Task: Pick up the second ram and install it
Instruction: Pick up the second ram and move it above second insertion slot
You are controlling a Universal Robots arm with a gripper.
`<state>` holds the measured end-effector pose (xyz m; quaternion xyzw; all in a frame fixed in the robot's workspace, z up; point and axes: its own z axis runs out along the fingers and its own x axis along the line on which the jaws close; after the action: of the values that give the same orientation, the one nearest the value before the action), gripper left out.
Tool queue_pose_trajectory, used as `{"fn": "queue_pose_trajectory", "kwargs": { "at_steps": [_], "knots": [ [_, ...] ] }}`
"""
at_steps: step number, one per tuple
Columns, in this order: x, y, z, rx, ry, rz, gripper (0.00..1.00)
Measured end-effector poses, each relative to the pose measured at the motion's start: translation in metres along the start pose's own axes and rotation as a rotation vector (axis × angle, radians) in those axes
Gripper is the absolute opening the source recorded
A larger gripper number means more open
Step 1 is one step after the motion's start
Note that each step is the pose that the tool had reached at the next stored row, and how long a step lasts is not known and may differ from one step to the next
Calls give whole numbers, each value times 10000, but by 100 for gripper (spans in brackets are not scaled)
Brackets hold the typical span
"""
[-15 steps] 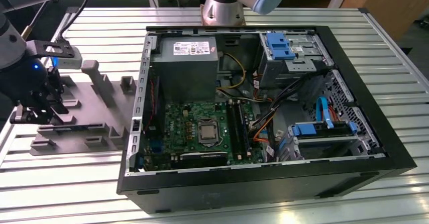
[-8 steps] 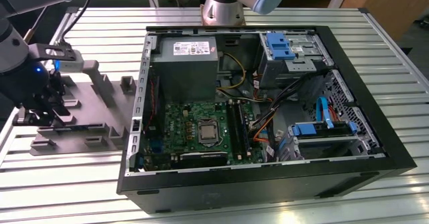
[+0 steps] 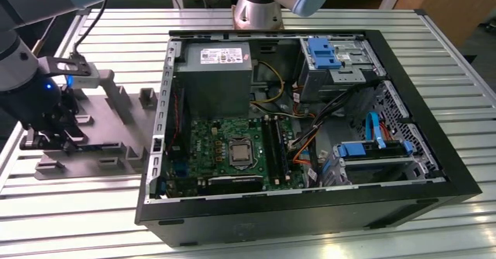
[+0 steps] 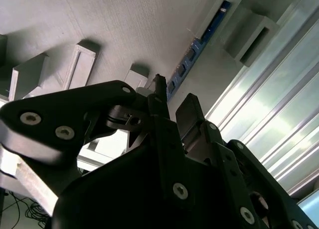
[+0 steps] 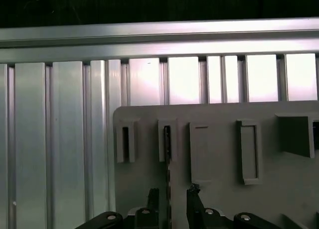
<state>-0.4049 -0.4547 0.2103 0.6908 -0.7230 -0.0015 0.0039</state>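
The second ram (image 5: 167,154) is a thin dark stick standing on its edge in a slot of the grey plastic fixture (image 5: 219,189). In the second wrist view the ram (image 4: 197,47) runs away from my fingertips along the fixture (image 4: 124,25). My gripper (image 5: 172,195) is open and straddles the near end of the ram, one finger on each side with a small gap to each. In the exterior view my gripper (image 3: 50,138) is low over the fixture (image 3: 116,105), at the exterior view's left of the open computer case (image 3: 434,201). The memory slots (image 3: 273,148) lie on the motherboard (image 3: 220,140).
Inside the case are a grey power supply (image 3: 217,67), blue drive cages (image 3: 326,53), loose cables (image 3: 310,143) and a processor socket (image 3: 241,153). Fixture and case rest on a slatted aluminium table (image 3: 78,212). The arm's base (image 3: 259,9) stands behind the case.
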Motion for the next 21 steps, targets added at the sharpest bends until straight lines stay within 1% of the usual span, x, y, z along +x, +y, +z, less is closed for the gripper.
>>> {"fn": "queue_pose_trajectory", "kwargs": {
  "at_steps": [8, 12, 18, 20, 21],
  "knots": [
    [7, -2, 114, 83, -3, -1, 36],
    [11, 1, 152, 195, -10, -1, 36],
    [11, 2, 178, 203, -9, 0, 36],
    [11, 2, 185, 205, -10, 0, 34],
    [11, 3, 189, 206, -10, 0, 27]
  ]
}}
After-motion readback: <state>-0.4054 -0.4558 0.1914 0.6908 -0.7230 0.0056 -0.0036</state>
